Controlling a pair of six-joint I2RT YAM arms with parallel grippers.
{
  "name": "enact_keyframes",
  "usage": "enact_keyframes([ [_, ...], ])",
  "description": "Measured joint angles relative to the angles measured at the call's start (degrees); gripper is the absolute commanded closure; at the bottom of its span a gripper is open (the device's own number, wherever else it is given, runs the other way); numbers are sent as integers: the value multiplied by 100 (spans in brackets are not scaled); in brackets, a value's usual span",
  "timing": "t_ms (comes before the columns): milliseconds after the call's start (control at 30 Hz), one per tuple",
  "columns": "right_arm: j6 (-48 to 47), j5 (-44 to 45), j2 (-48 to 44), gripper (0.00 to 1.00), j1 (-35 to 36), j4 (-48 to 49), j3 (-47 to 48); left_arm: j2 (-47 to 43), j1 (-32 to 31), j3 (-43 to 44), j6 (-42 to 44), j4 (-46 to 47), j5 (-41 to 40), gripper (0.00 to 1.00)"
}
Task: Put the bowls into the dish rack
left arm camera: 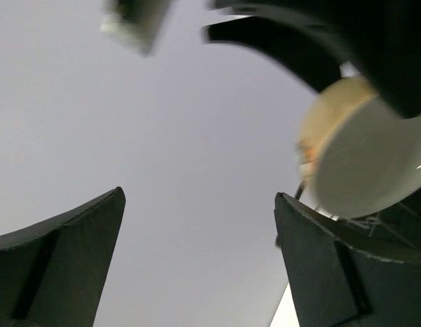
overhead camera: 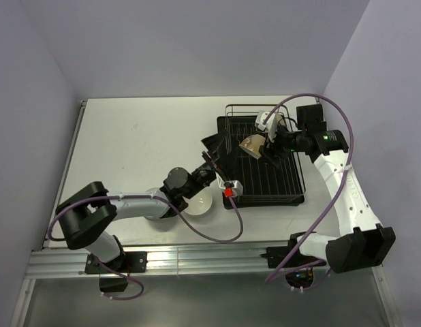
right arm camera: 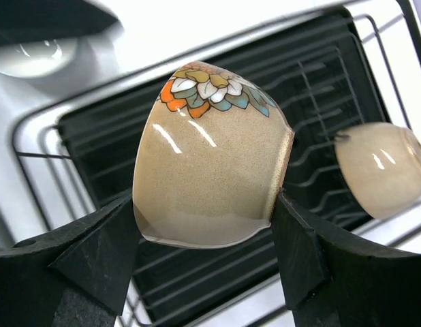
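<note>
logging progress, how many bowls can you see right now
4: floral tan bowl in the right gripper over the dish rack; second tan bowl in the rack; white bowl on the table; another white bowl beside it, partly hidden under the left arm.

- white table [overhead camera: 129, 143], mostly bare at L + rear
- dish rack [overhead camera: 265, 201] on R half
- white bowl [overhead camera: 202, 202] by rack's front-L corner
- 2nd bowl [overhead camera: 151, 212] near it, partly hidden
</note>
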Motion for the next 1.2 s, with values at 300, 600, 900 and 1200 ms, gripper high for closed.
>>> enact_keyframes([
  [300, -481, 413, 511, 100, -111, 94, 321, -1261, 442, 422, -1700, -1790, -964, 1],
  [600, -999, 715, 1161, 100, -111, 389, 984, -1624, 1349, 1508, -4291, -4238, -1834, 1],
  [900, -1379, 1102, 1744, 100, 81, 645, 1412, -1606, 2264, 2533, -6859, -6653, -1788, 1],
  [1200, -1567, 1397, 2347, 100, 358, 911, 1676, -1602, 2957, 2612, -8223, -8087, -1353, 0],
])
